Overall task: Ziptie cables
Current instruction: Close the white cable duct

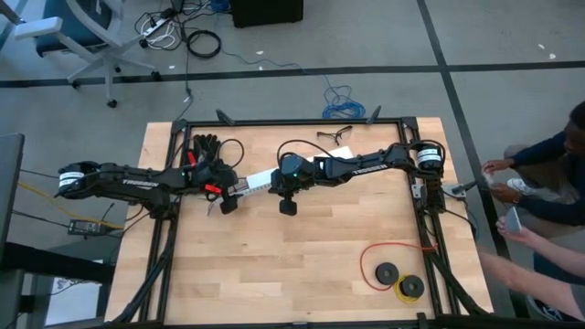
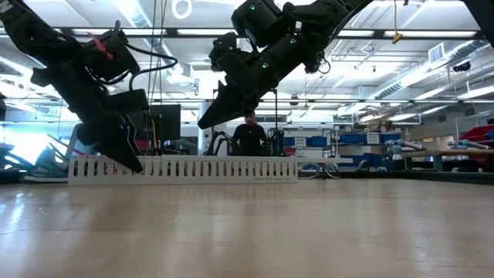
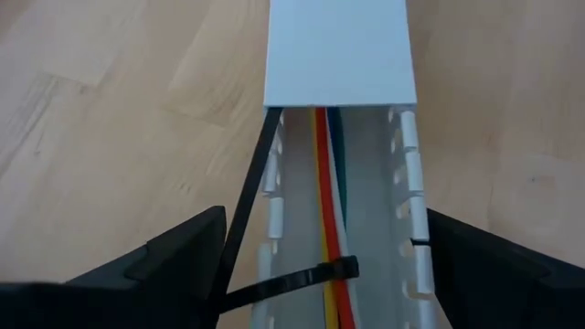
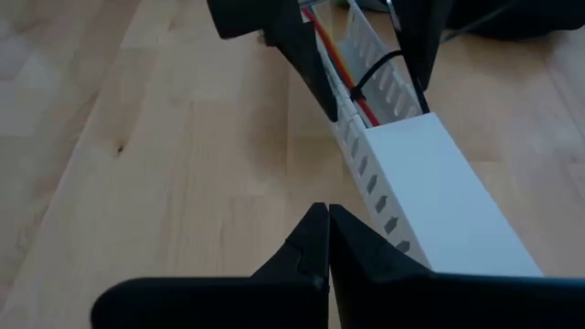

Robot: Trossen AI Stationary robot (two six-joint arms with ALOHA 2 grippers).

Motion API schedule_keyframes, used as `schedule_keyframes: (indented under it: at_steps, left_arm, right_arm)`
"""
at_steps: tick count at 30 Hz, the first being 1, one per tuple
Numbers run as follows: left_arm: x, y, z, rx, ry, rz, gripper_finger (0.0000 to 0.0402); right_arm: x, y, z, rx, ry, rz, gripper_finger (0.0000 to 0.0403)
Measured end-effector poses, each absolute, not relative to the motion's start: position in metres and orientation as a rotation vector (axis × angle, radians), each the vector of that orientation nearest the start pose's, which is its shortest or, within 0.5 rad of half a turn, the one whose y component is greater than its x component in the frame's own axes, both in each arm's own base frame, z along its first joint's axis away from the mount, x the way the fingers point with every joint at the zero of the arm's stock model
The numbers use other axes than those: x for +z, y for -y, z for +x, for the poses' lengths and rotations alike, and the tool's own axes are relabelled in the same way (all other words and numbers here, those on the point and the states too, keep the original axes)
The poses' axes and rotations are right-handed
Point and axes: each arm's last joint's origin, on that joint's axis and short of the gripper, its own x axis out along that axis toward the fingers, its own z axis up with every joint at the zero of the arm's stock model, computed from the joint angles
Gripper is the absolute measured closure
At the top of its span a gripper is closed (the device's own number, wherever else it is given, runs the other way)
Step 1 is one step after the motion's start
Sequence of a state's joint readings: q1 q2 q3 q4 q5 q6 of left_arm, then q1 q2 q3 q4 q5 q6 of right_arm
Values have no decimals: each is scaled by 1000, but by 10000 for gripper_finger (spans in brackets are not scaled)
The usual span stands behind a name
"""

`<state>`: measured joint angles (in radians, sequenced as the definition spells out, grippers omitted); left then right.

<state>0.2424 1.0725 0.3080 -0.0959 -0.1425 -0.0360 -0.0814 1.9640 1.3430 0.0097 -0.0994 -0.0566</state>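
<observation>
The cables [image 3: 331, 210], a thin bundle of orange, yellow, white and dark green wires, are lying along the floor of a long white slotted plastic channel [image 3: 409, 192] and running under its flat white cover [image 3: 340, 50] at the top centre of the left wrist view. A black plastic zip tie [image 3: 292, 279] is crossing the bundle near the bottom centre of that frame, its long tail [image 3: 251, 196] trailing up the channel's side; it appears looped around the wires, though whether it is pulled tight or trimmed cannot be judged. In the high view the channel [image 1: 259, 180] is sitting left of centre on the pale wooden table [image 1: 302, 274]. The left gripper [image 3: 315, 265] is straddling the open channel with its fingers standing wide on either side, holding nothing. The right gripper [image 4: 327, 239] is hovering just above the covered end with its fingers pressed together and empty. By judgement, the tie is placed and cinching or release is what is remaining. A red wire loop with black spools [image 1: 395, 268] is lying untouched at the lower right of the high view. White lettering is showing on both arms, and faint print on the channel's wall in the low view, but only the arms' lettering is legible.
</observation>
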Motion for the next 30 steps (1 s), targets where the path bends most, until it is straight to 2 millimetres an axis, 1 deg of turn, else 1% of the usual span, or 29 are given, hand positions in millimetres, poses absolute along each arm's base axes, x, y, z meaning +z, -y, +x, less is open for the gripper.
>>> schedule_keyframes:
  at_steps: [5,7,10,17,20,26,30]
  left_arm:
    - [136,-46,169,365,-856,-90,52]
    - [136,-46,169,363,-858,-91,61]
    - [134,-46,171,357,-857,-94,93]
    - [134,-47,175,364,-825,-82,185]
    - [135,-47,175,364,-817,-76,207]
    - [136,-48,177,356,-803,-48,213]
    - [138,-48,178,351,-786,-32,213]
  right_arm:
    - [198,32,433,35,-607,0,403]
    - [198,33,433,33,-607,1,403]
    - [198,36,433,27,-607,3,403]
    - [198,44,432,9,-610,9,403]
    - [194,51,429,-30,-657,9,403]
    - [191,76,422,-138,-706,17,403]
    - [191,85,421,-161,-705,32,403]
